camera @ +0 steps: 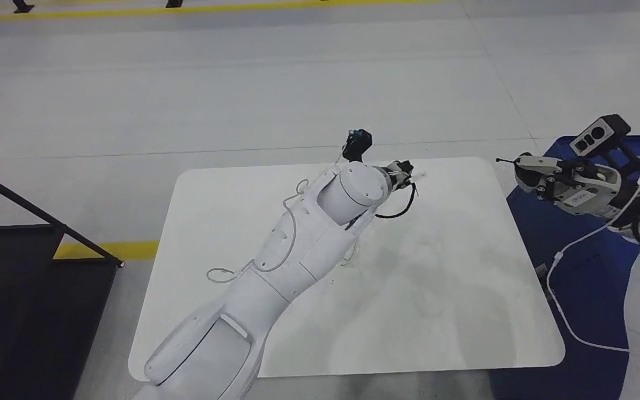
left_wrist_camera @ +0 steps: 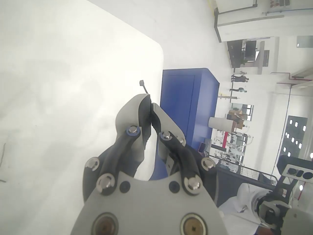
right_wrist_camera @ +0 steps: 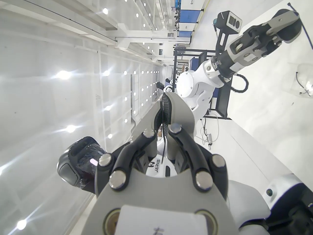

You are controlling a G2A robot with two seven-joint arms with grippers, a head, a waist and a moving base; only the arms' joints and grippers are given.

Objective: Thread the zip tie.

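— Black plastic, that's the zip tie: a thin strap with a small square head. Where is it?

— At the very tip of the left claw, which is clenched on the strap just behind the head. The head pokes out past the fingertips, and the tail leaves on the other side.

— Any writing?

— A white label with a printed mark sits on the right claw's housing. It is cut off too much to read.

— And the tie's long axis?

— In the right wrist view it crosses the fingers about square and lies roughly level. The head points to the far side, and the tail runs to the near side, sagging a little toward the white table. It hangs above the table's far middle part.

— The right claw?

— It is by the table's far right corner, well apart from the left one. It is pressed together, with a thin black strip between its pads. I cannot tell whether that is another tie.

— Around them?

— A clear pouch with black bits inside lies on the table near the left claw. A blue cabinet stands right of the table.
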